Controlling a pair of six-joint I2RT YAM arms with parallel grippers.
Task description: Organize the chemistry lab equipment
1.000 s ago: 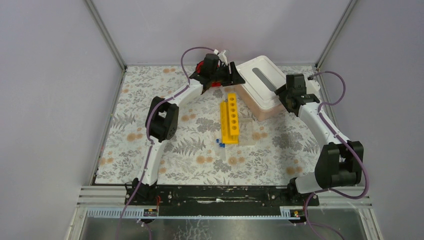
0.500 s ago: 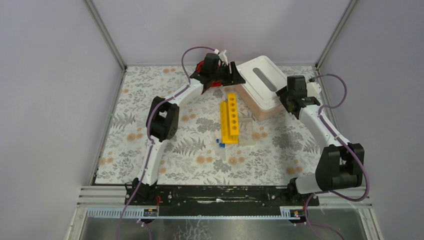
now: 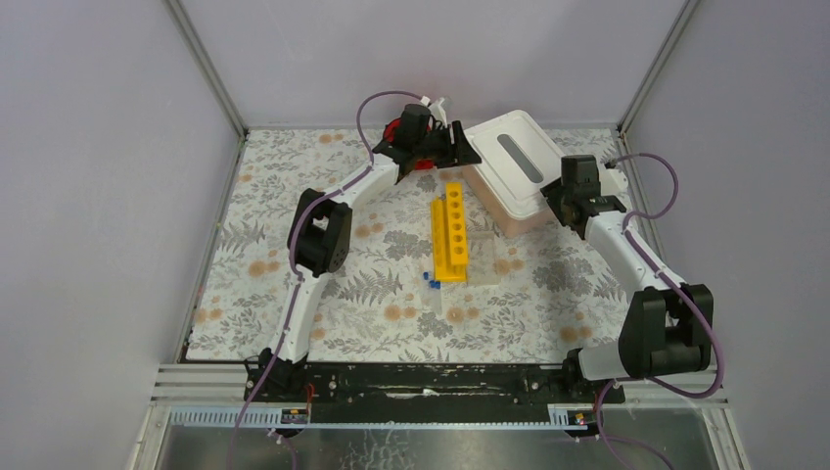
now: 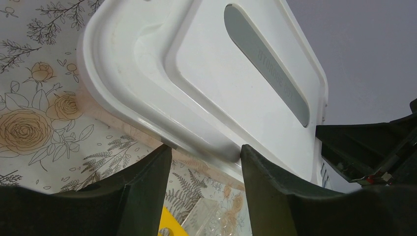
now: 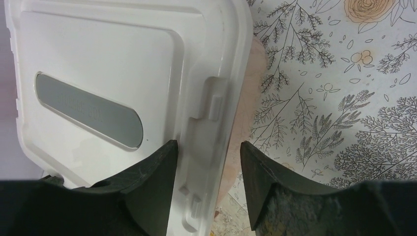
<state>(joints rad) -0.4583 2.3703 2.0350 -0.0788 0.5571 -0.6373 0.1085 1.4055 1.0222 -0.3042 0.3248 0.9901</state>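
The pinkish bin (image 3: 504, 217) with its white lid (image 3: 513, 157) stands at the back right. My left gripper (image 3: 463, 154) is open at the lid's left corner; in the left wrist view its jaws (image 4: 204, 150) straddle the lid's rim (image 4: 196, 142). My right gripper (image 3: 560, 193) is open at the bin's right side; its jaws (image 5: 209, 145) straddle the lid's edge (image 5: 216, 103) over the pink wall (image 5: 243, 123). The yellow rack (image 3: 451, 232) lies mid-table, with small blue-capped tubes (image 3: 429, 281) at its near end. The tongs are out of view.
A clear plastic piece (image 3: 486, 239) lies just right of the rack and shows in the left wrist view (image 4: 214, 221). A red object (image 3: 395, 130) sits partly hidden behind my left wrist. Grey walls close in the flowered mat (image 3: 294, 215) on three sides.
My right wrist has slid a little nearer along the bin's right side. The left arm has hardly moved.
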